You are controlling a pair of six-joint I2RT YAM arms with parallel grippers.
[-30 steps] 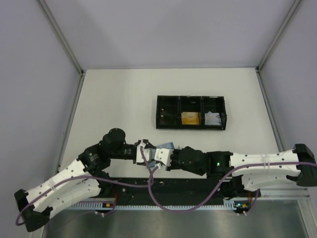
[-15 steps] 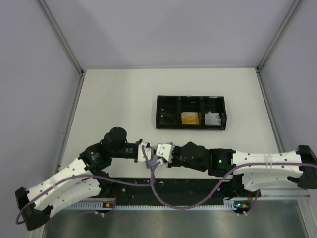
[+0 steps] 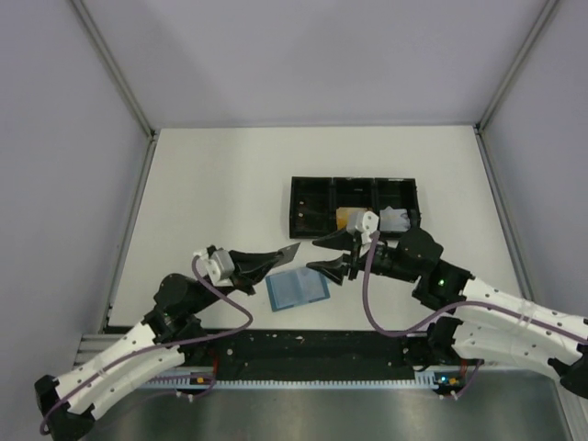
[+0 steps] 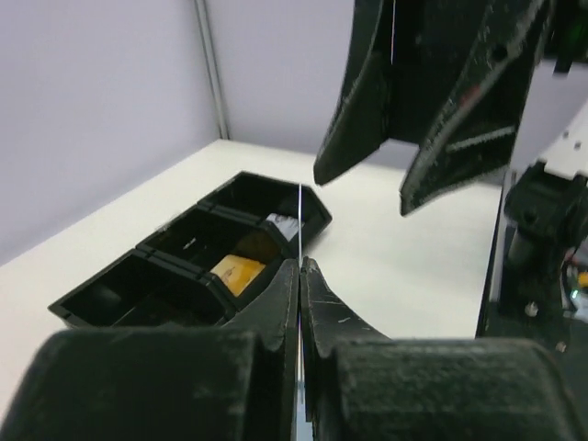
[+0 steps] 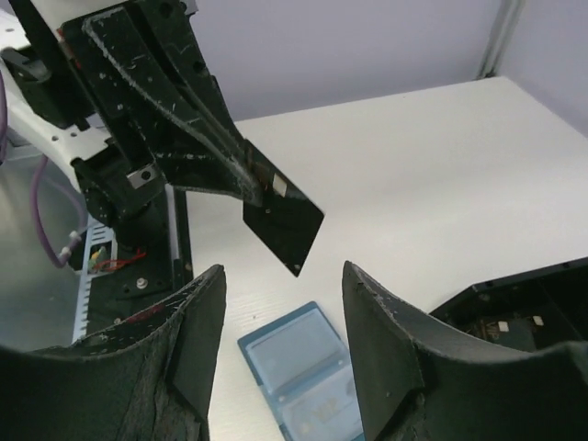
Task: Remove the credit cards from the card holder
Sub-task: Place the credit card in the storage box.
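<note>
The teal-blue card holder (image 3: 297, 289) lies open and flat on the table, light blue faces up, between the two grippers. In the right wrist view the card holder (image 5: 303, 372) sits below my open right gripper (image 5: 285, 269), and no finger touches it. My left gripper (image 3: 276, 257) is shut on a black credit card (image 3: 290, 250) and holds it in the air above the holder's left side. That black card (image 5: 283, 225) sticks out of the left gripper (image 5: 265, 188). Edge-on, the card (image 4: 300, 220) shows as a thin line between the shut left jaws (image 4: 300, 266). My right gripper (image 3: 326, 256) holds nothing.
The long black tray (image 3: 310, 207) stands behind the grippers. Its middle compartment holds an orange-gold card (image 4: 237, 273) and its right compartment a white wad of paper (image 3: 396, 219). The right gripper's fingers (image 4: 423, 92) hang close in front of the left wrist camera.
The right gripper has opened and risen, and the card holder now lies on the table. The left gripper has shut on the black card and drawn back to the left with it.
</note>
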